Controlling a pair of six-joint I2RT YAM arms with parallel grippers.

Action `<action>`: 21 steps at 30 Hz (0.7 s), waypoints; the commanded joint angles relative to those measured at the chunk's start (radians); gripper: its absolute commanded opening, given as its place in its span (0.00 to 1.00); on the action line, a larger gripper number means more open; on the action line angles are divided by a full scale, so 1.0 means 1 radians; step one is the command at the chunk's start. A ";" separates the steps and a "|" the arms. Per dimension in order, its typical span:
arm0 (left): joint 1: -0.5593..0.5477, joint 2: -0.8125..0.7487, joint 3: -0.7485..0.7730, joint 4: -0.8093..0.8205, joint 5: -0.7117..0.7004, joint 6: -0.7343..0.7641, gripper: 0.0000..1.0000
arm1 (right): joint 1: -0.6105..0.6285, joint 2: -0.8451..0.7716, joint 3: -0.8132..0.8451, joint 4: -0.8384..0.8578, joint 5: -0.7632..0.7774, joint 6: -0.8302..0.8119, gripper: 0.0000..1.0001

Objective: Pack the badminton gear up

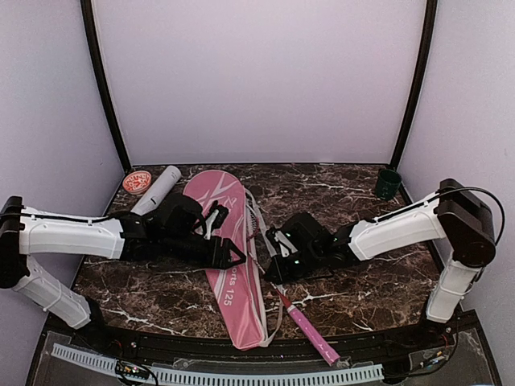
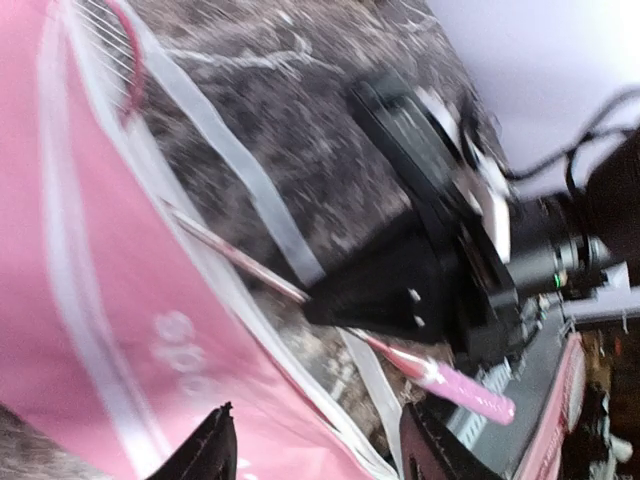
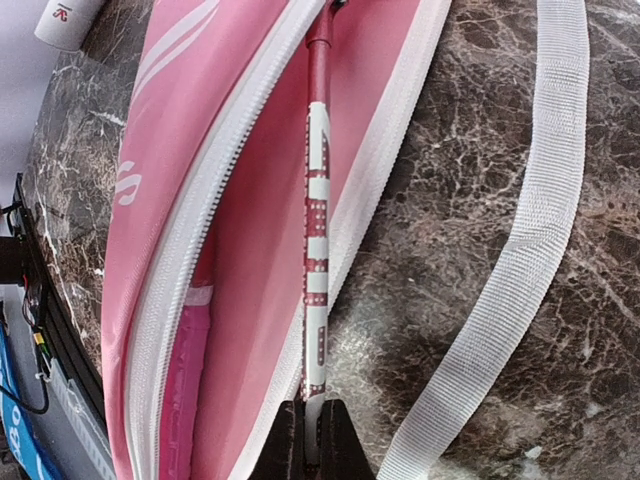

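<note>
The pink racket-shaped bag [image 1: 231, 265] lies lengthwise mid-table with its zipper side open [image 3: 200, 230]. A racket's red-and-white shaft [image 3: 317, 250] runs into that opening, its pink handle [image 1: 311, 326] sticking out toward the near edge. My right gripper [image 3: 312, 445] is shut on the shaft, beside the bag's right edge [image 1: 273, 259]. Another pink handle [image 3: 186, 380] lies inside the bag. My left gripper [image 2: 320, 455] is open just above the bag's right edge [image 1: 228, 239], with nothing between its fingers. The white tube [image 1: 158, 187] lies at the back left, its red cap [image 1: 137, 182] beside it.
A small dark green cup [image 1: 387, 183] stands at the back right. The bag's white strap [image 3: 530, 220] loops over the marble to the right of the bag. Purple walls close in the back and both sides.
</note>
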State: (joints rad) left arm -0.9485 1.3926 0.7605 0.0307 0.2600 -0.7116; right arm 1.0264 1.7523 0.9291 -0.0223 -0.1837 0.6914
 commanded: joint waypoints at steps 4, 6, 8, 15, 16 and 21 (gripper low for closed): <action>0.168 0.054 0.258 -0.294 -0.362 0.101 0.60 | 0.000 0.007 0.005 0.107 -0.052 -0.007 0.00; 0.191 0.130 0.344 -0.310 -0.379 0.142 0.61 | -0.001 0.006 0.002 0.111 -0.053 -0.006 0.00; 0.210 0.217 0.439 -0.352 -0.400 0.159 0.61 | 0.000 0.007 0.007 0.111 -0.055 -0.009 0.00; 0.227 0.435 0.646 -0.422 -0.464 0.164 0.60 | 0.000 0.007 0.011 0.107 -0.050 -0.010 0.00; 0.227 0.456 0.663 -0.439 -0.477 0.154 0.61 | 0.000 0.008 0.013 0.106 -0.050 -0.011 0.00; 0.227 0.531 0.708 -0.464 -0.476 0.145 0.63 | 0.000 0.010 0.015 0.107 -0.049 -0.012 0.00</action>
State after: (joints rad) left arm -0.7246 1.9011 1.4231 -0.3641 -0.1898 -0.5621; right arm 1.0267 1.7580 0.9287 0.0086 -0.2100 0.6926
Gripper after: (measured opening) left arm 0.621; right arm 0.028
